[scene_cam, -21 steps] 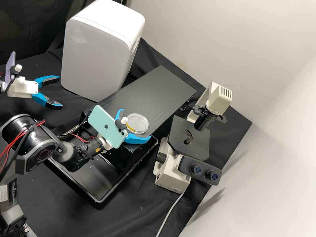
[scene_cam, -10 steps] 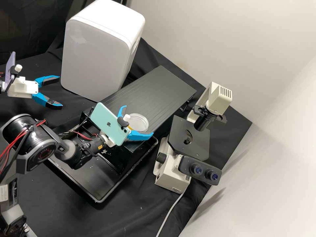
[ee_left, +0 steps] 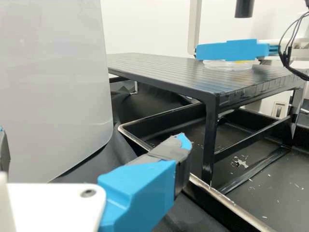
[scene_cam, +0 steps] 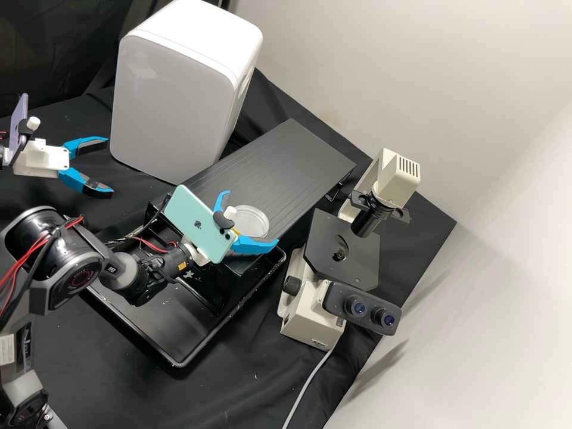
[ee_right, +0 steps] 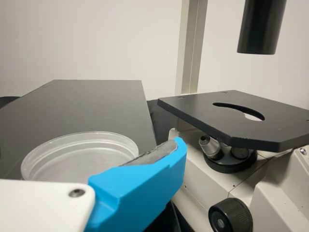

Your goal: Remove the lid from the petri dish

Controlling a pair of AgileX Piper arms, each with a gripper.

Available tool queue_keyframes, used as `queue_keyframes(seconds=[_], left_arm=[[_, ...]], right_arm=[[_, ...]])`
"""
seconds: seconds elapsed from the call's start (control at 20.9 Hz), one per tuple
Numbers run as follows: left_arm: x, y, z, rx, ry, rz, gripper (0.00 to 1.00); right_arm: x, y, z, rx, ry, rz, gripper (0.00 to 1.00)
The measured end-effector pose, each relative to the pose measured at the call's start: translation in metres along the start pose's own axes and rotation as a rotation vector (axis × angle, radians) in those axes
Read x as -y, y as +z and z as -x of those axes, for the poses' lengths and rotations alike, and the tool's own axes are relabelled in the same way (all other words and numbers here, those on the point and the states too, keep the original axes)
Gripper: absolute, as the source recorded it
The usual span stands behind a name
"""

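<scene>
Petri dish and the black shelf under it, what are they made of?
The petri dish looks like clear, slightly cloudy plastic: you can see through its thin wall. The black shelf looks like painted metal, matt with fine grooves, though it could be plastic.

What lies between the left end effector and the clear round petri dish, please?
The left wrist view shows the black tray's rim and the black ribbed platform's bare top between the left end effector and the petri dish.
</scene>
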State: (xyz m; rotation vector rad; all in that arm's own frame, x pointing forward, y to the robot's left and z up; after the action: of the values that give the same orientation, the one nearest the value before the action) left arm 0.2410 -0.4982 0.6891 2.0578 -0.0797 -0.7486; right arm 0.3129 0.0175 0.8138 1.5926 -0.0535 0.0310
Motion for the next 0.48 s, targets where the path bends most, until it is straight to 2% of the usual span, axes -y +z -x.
queue_keyframes(seconds=[0.48], left_arm=[[0.0, 0.0, 0.0, 0.0, 0.0, 0.0, 1.0]], right_arm=[[0.0023, 0.0024, -0.0007, 0.008, -0.007, 0.0, 0.0]])
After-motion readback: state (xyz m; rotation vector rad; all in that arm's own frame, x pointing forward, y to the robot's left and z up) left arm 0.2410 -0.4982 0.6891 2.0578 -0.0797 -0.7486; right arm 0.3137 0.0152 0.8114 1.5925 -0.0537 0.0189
